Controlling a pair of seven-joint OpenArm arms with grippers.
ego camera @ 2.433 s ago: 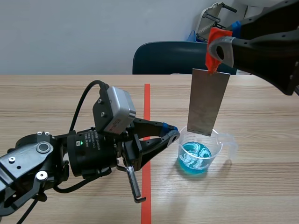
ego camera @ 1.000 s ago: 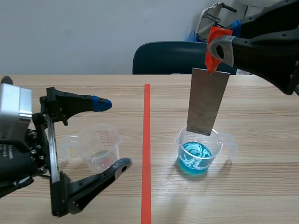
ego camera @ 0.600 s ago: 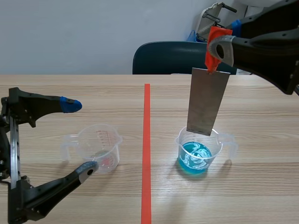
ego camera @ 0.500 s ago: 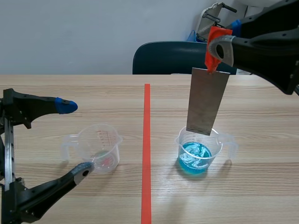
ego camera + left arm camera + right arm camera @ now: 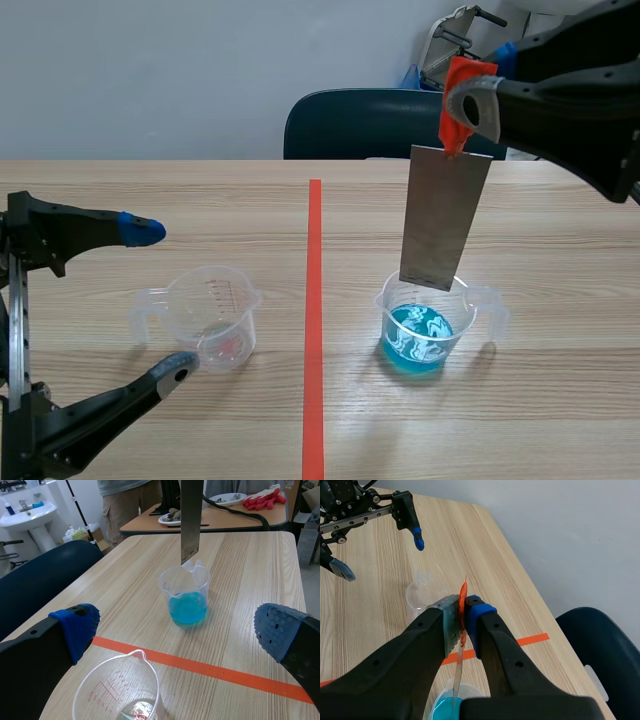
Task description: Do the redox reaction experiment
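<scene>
A clear beaker with blue liquid (image 5: 428, 328) stands right of the tape line. Above it hangs a grey metal plate (image 5: 445, 215), its lower edge about level with the beaker's rim. My right gripper (image 5: 465, 110) is shut on the plate's orange-wrapped top. In the right wrist view the plate (image 5: 457, 672) shows edge-on between the fingers (image 5: 449, 622), with the blue beaker (image 5: 445, 707) below. An empty clear beaker (image 5: 210, 315) stands left of the line. My left gripper (image 5: 158, 300) is wide open beside it, holding nothing. Ahead of the left gripper (image 5: 175, 630) I see both beakers (image 5: 117, 695) (image 5: 186, 597).
An orange-red tape line (image 5: 314, 320) runs down the table's middle. A dark blue chair (image 5: 370, 125) stands behind the far edge. In the left wrist view a person (image 5: 127, 497) stands by a second table (image 5: 240, 520) with a dish and red gloves.
The left gripper has drawn back to the left, away from the blue beaker, and opened; in the last half second it hardly moved. The right arm and plate have not moved.
</scene>
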